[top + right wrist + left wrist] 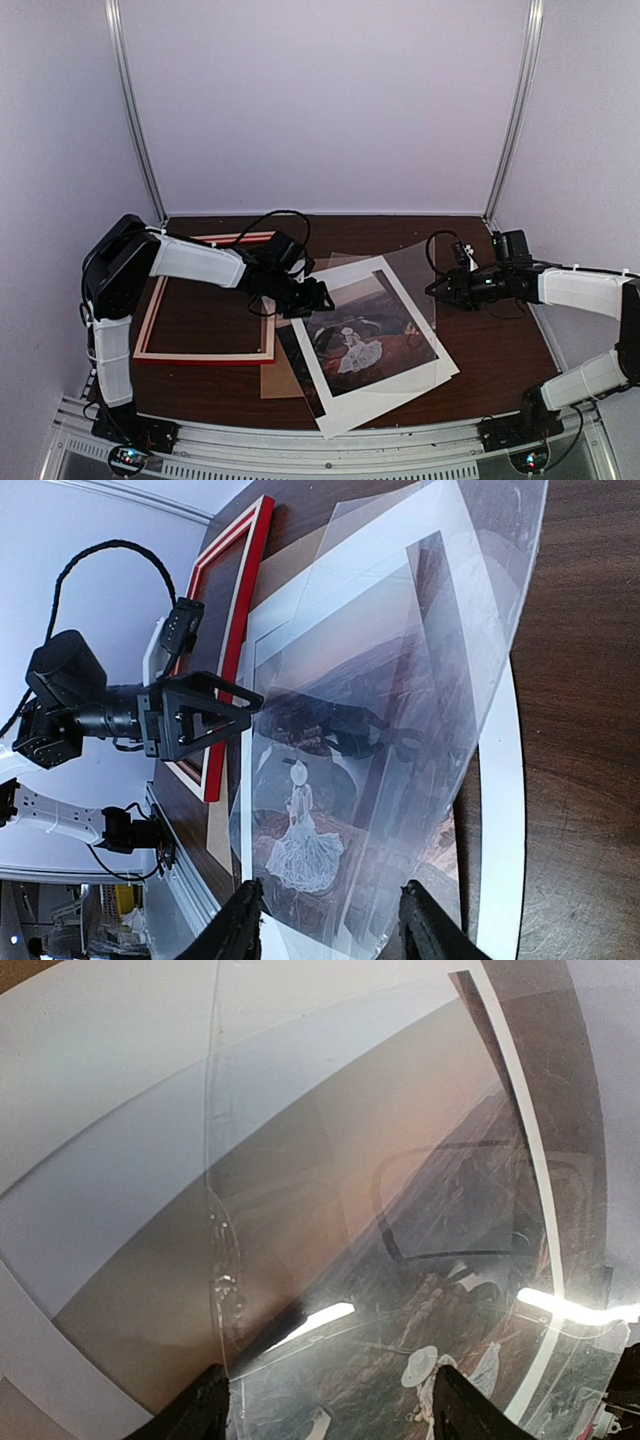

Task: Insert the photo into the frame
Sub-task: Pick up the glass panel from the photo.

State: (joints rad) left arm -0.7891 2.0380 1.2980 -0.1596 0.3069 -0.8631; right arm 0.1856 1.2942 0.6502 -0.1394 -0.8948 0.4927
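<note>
The right tool (330, 892) stands half open around the clear sheet (450, 630).

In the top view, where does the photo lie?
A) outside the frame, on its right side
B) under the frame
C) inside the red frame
A: the photo lies to the right of the frame, outside it, partly over the brown backing board.

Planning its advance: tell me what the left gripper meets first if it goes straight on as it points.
Most likely the clear sheet, right ahead of the open left gripper in its wrist view; the photo lies beneath it. Depth is unclear.
</note>
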